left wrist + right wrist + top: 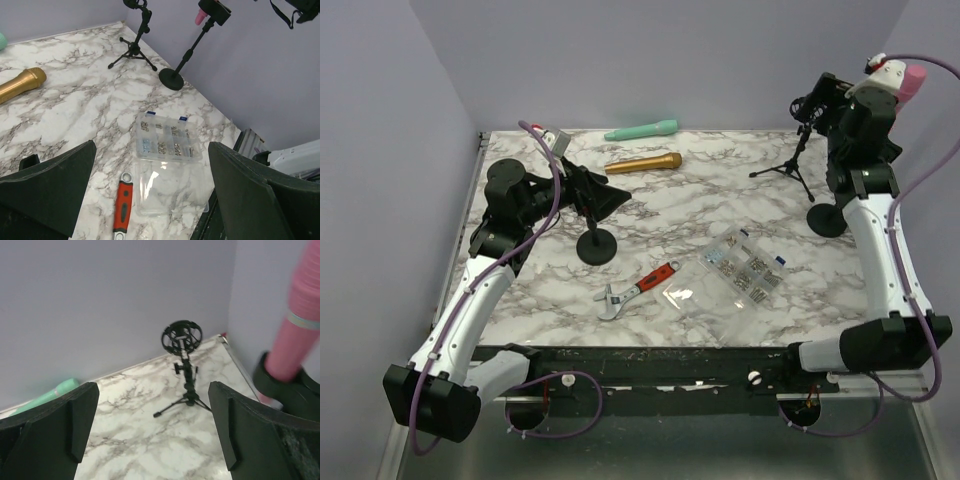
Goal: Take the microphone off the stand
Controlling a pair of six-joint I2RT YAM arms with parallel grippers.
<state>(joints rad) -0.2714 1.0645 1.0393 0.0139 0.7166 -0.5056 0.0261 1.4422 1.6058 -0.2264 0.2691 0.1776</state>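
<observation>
Holding small metal parts [161, 148], a clear box [172, 185] lies open.

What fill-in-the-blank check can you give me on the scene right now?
1. The microphone clipped in the round-base stand is ___.
2. The wrench lying on the table has a ___ handle.
3. Both the left pincer and the right pincer are ___, with nothing between their fingers.

Missing words: pink; red; open.
</observation>
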